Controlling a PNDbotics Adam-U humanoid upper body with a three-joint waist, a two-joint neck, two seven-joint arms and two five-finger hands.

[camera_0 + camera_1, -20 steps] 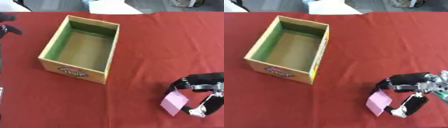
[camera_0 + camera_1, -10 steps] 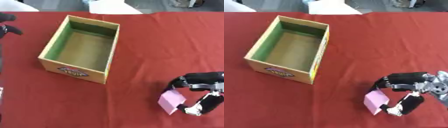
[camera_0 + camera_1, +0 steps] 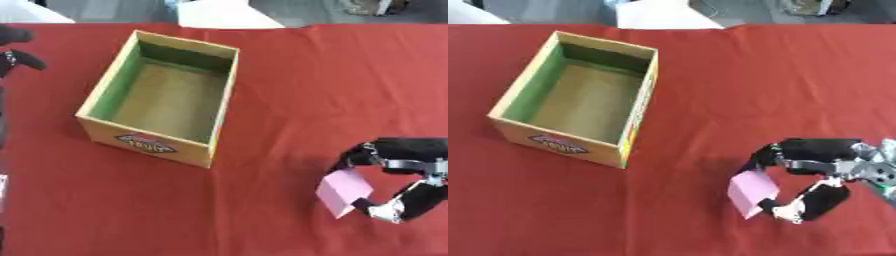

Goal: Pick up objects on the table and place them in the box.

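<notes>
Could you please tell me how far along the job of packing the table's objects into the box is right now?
Nothing is packed yet: the open cardboard box with green inner walls shows only its bare floor. In hand: the right hand has its fingers curled round a pink block near the red tablecloth, apart from the box. Left: carrying the block across and dropping it in. The left hand shows at the left edge.
</notes>
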